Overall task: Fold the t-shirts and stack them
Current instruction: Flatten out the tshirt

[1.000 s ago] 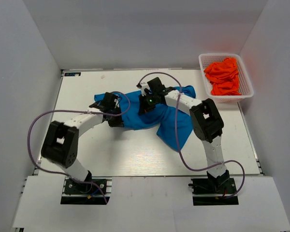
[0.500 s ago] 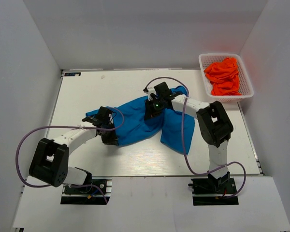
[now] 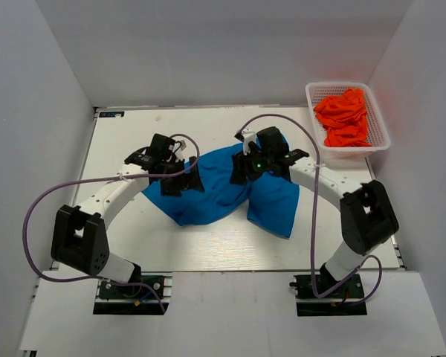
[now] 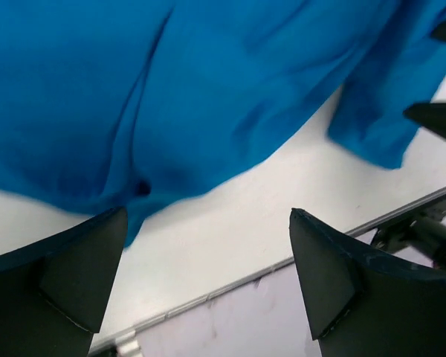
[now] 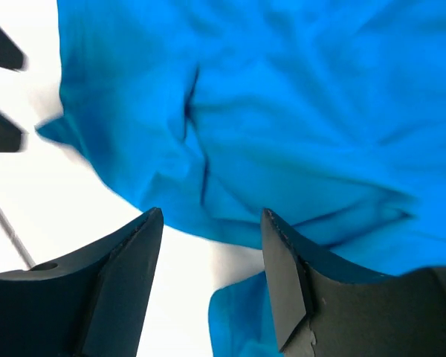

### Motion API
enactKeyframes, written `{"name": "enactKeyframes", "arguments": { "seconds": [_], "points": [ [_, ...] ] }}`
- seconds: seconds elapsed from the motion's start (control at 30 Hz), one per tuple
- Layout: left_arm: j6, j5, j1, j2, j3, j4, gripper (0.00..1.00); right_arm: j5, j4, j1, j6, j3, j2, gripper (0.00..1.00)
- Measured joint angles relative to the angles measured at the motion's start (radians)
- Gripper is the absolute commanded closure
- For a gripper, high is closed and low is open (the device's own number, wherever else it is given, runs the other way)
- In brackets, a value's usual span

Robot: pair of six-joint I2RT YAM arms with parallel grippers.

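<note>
1. At the near edge of the white table point(image 3: 208, 242), the two arm bases are bolted side by side, the left base point(image 3: 130, 286) and the right base point(image 3: 331, 286). A purple cable point(image 3: 30, 223) makes a loop beside the left arm.
2. Both arms bend inward over the table and meet at the blue t-shirt point(image 3: 208, 193). It lies crumpled in the middle of the table, between the two arms.
3. The left gripper point(image 3: 187, 180) is over the left part of the blue t-shirt. In the left wrist view its fingers point(image 4: 56, 279) stand wide apart. Nothing is between them, only the table surface point(image 4: 230, 223) and the edge of the blue fabric point(image 4: 208, 89) underneath.
4. The right gripper point(image 3: 238, 169) is over the upper middle of the same shirt, where the fabric is gathered into a fold. In the right wrist view its fingers point(image 5: 115, 286) are also spread and hold nothing. The wrinkled blue fabric point(image 5: 282, 111) fills most of this view below them.
5. From the top camera I cannot tell if either gripper touches the fabric.
6. At the far right corner, well apart from the grippers, there is a white mesh basket point(image 3: 311, 100). The orange-red t-shirts point(image 3: 346, 117) lie inside it in a loose, unfolded heap.
</note>
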Motion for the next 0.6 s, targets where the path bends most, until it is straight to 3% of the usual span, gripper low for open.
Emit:
{"name": "enactKeyframes", "arguments": {
  "seconds": [0.07, 0.37, 0.6],
  "points": [
    [0.014, 0.010, 0.005, 0.034, 0.028, 0.046, 0.00, 0.032, 0.026, -0.009, 0.012, -0.002, -0.037, 0.37],
    [0.047, 0.037, 0.020, 0.427, 0.145, 0.158, 0.27, 0.168, 0.053, -0.093, 0.085, -0.030, -0.057, 0.37],
    [0.057, 0.073, 0.020, 0.430, 0.155, 0.179, 0.80, 0.210, 0.051, -0.135, 0.121, -0.082, -0.117, 0.38]
  ]
}}
